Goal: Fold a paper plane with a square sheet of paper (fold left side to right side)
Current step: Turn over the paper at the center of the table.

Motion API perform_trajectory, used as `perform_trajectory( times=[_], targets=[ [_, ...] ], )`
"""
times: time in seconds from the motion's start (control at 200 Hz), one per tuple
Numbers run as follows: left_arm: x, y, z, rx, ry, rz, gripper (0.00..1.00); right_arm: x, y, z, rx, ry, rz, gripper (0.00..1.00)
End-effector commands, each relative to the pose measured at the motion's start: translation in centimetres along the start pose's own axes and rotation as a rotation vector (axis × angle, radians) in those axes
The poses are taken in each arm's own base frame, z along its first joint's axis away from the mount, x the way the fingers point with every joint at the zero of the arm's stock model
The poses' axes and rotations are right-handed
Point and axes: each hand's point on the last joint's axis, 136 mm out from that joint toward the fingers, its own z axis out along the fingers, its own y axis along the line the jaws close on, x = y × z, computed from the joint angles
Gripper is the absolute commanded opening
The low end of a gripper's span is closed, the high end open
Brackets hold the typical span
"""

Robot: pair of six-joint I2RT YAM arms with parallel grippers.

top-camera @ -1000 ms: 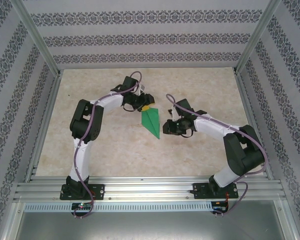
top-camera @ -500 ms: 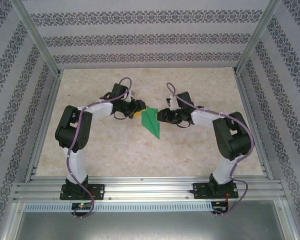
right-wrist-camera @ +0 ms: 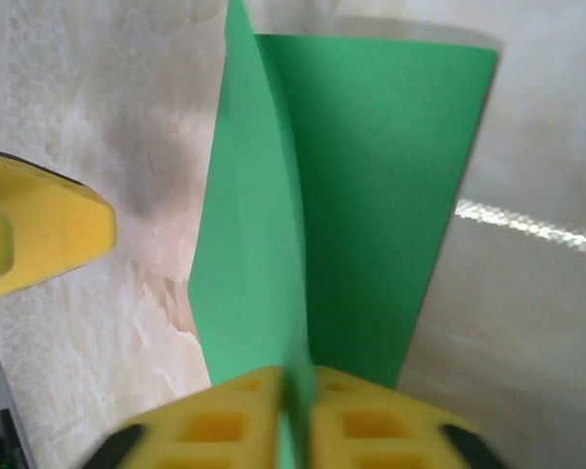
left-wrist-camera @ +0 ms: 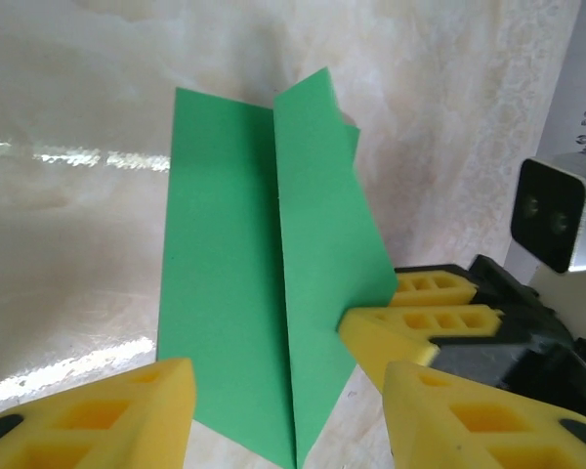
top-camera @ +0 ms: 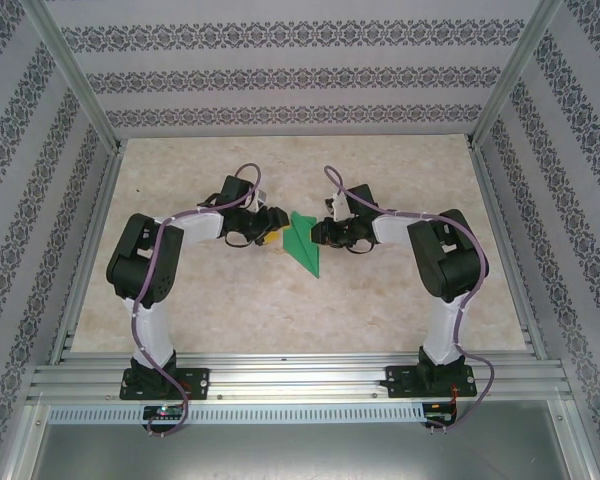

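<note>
Two grippers flanking a folded green paper plane point(top-camera: 302, 243) mid-table point(top-camera: 410, 300), pointed tip toward 5 o'clock, left gripper point(top-camera: 269, 232) at its 9 o'clock, jaws parted facing the paper, right gripper point(top-camera: 317, 232) at 3 o'clock, pinched on the raised flap.

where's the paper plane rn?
In the top view the paper plane sits between the two tools: its raised flap is pinched in the shut right tool, and the open left tool faces it from the left.
</note>
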Motion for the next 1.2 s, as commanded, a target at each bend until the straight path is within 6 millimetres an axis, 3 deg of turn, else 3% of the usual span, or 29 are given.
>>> perform_trajectory(
  times=[0.0, 0.19, 0.425, 0.59, 0.684, 0.914, 1.194],
  targets=[
    [-0.5, -2.1, -1.2, 0.054, -0.042, 0.038, 0.55, -1.5, 1.5, -0.5, -0.059, -0.036, -0.047, 0.01],
    [-0.7, -4.2, -3.5, 0.078, -0.113, 0.095, 0.56, -2.4, 4.0, -4.0, -0.116, -0.106, -0.073, 0.00],
    [-0.6, -9.8, -8.3, 0.193, -0.212, 0.196, 0.63, -2.4, 8.6, -8.4, -0.235, -0.162, -0.112, 0.00],
    [0.3, -14.1, -10.1, 0.316, -0.220, 0.262, 0.67, -2.5, 11.8, -11.1, -0.314, -0.195, -0.137, 0.00],
    [1.0, -16.0, -10.2, 0.363, -0.202, 0.291, 0.67, -2.4, 13.2, -12.2, -0.352, -0.203, -0.143, 0.00],
    [2.1, -18.1, -9.2, 0.404, -0.154, 0.319, 0.66, -2.4, 15.9, -14.1, -0.414, -0.225, -0.165, 0.00],
    [2.9, -19.2, -7.9, 0.431, -0.099, 0.326, 0.47, -2.1, 17.0, -14.1, -0.460, -0.215, -0.154, 0.00]
  ],
)
